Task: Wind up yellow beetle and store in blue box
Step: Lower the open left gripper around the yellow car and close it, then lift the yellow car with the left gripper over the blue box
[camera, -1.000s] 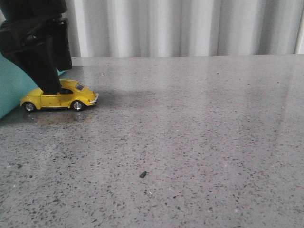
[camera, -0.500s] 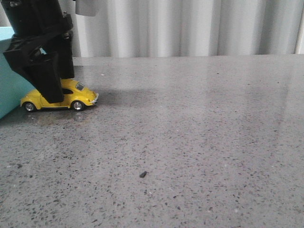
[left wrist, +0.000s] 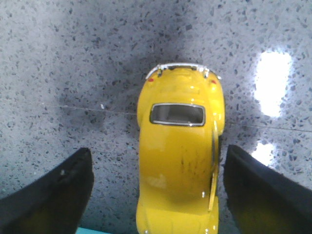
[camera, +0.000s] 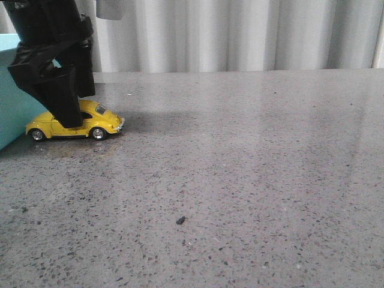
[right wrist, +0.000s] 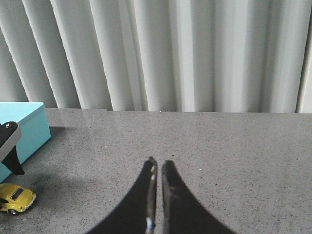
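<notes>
The blue box sits at the table's left edge, the yellow beetle just beside it. The left gripper straddles the car, spread wide, seemingly not touching it; closing comes next. The right gripper hangs clenched, empty.
</notes>
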`<state>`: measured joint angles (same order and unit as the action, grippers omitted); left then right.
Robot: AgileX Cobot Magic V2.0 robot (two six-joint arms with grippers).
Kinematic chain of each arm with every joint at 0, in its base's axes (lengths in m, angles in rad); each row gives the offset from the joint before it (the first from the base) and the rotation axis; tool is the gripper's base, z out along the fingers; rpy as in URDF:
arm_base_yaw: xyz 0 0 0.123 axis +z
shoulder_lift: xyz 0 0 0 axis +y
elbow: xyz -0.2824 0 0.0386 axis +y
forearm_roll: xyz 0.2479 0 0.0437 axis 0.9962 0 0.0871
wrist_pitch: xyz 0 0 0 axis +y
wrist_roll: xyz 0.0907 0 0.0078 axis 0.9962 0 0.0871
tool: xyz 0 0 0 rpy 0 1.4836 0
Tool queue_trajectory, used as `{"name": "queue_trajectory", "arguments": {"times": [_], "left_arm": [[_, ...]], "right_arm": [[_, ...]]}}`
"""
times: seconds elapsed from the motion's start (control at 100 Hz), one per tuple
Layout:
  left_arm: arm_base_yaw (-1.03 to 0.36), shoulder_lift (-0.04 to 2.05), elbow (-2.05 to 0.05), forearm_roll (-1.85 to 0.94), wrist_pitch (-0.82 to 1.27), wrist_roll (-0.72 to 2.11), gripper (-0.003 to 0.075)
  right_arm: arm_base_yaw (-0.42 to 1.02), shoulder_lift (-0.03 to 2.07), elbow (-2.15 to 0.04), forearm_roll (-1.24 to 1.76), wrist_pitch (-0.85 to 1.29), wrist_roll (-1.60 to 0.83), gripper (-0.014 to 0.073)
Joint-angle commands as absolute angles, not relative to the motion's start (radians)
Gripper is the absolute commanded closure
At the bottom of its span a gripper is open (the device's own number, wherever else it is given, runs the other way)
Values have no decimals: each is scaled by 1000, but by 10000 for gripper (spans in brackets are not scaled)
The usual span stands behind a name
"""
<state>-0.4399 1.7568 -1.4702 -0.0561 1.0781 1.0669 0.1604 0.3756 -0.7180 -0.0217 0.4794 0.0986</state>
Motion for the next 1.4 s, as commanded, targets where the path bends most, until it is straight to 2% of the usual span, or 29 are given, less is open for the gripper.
{"name": "queue_trajectory", "arguments": {"times": [0.0, 0.15, 0.39, 0.53, 1.11, 1.2, 1.39], "left_arm": [[-442, 1715, -1501, -63, 1063, 1057, 211], [-442, 1715, -1501, -67, 1065, 1057, 216], [-442, 1737, -1501, -67, 1082, 1057, 322], [-442, 1746, -1501, -67, 1088, 1057, 352], [-442, 1790, -1504, -69, 1148, 1057, 359], [-442, 1790, -1525, -66, 1169, 1057, 404], [-442, 1790, -1592, -66, 1201, 1057, 568]], "right_arm": [[160, 384, -740, -32, 408, 94, 635], [160, 384, -740, -32, 408, 94, 635], [160, 384, -740, -32, 408, 94, 635], [160, 384, -740, -32, 408, 94, 635], [160, 384, -740, -32, 408, 94, 635], [160, 384, -740, -32, 408, 94, 635], [160, 384, -740, -32, 408, 94, 635]]}}
